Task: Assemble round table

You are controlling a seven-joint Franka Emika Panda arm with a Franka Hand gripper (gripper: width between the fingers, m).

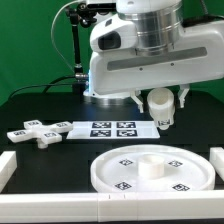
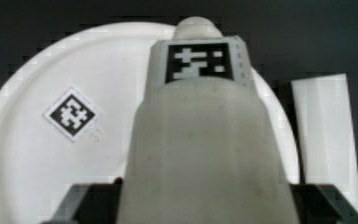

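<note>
My gripper (image 1: 160, 101) is shut on the short thick cylinder leg (image 1: 159, 104) and holds it in the air above the right end of the marker board (image 1: 110, 128). In the wrist view the leg (image 2: 202, 130) fills the middle between my fingers (image 2: 87, 205), with a square tag at its far end. The large rimmed round disc (image 1: 105, 166) lies flat at the front with a raised hub in its centre; it also shows behind the leg in the wrist view (image 2: 60, 90). The cross-shaped base (image 1: 35, 132) lies at the exterior view's left, apart from the rest.
White border blocks stand at the left (image 1: 5, 166) and right (image 1: 217, 160) table edges and along the front. A white block (image 2: 314, 110) shows beside the leg in the wrist view. A black stand with cables rises at the back.
</note>
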